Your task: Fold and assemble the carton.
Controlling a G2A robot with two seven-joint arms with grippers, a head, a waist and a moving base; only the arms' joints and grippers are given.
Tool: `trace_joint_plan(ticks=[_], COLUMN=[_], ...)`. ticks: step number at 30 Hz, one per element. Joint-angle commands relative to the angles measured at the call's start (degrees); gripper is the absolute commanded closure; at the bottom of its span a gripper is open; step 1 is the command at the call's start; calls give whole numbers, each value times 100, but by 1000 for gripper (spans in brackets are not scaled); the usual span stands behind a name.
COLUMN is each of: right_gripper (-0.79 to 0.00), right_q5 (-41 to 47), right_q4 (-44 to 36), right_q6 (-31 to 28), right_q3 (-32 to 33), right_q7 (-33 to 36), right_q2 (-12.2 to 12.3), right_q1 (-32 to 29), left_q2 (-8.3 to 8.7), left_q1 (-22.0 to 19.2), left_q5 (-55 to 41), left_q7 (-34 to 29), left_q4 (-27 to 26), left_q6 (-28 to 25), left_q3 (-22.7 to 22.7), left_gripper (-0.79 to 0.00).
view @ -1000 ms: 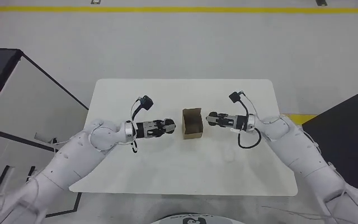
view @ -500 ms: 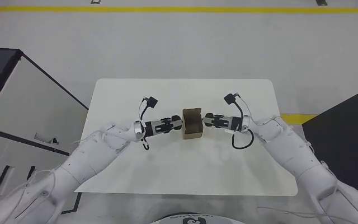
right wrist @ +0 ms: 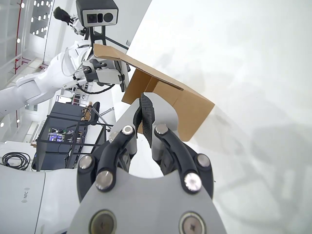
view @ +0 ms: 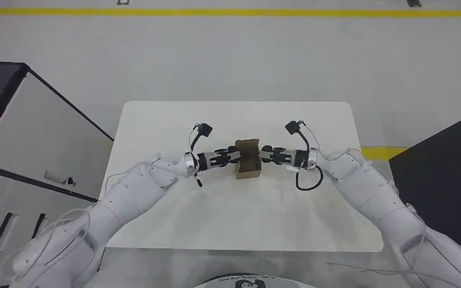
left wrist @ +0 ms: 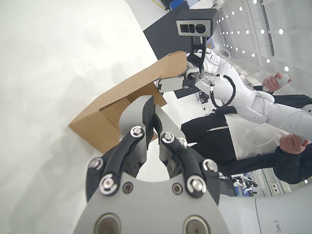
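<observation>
Carton (view: 248,160) seen at worktop (view: 180,129) centre, top open, one flap raised. Left jaws and right jaws clenched empty, set against opposite sides. Side-flap folding judged underway; inward push needed next.

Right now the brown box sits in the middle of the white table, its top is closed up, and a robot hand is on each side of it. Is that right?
No. The carton is open at the top, not closed; the top view looks down into it. The rest holds: it sits in the middle of the table, left gripper and right gripper at its sides.
</observation>
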Motion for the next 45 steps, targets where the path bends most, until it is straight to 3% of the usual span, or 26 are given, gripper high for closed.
trace_joint_plan(ticks=[1,12,45], right_gripper=[0,0,0], right_q5=[1,-63,-560], right_q4=[37,270,372], right_q6=[-1,-11,79], right_q3=[-18,-104,-126], right_q7=[11,46,-53], right_q2=[-26,-170,-422], right_q1=[20,123,190], left_q2=[-69,-359,-581], left_q1=[-30,-88,162], left_q5=[27,241,911], left_q7=[-6,-13,-87], left_q4=[117,487,507], left_q6=[-19,-81,89], left_q3=[19,23,-496], left_gripper=[0,0,0])
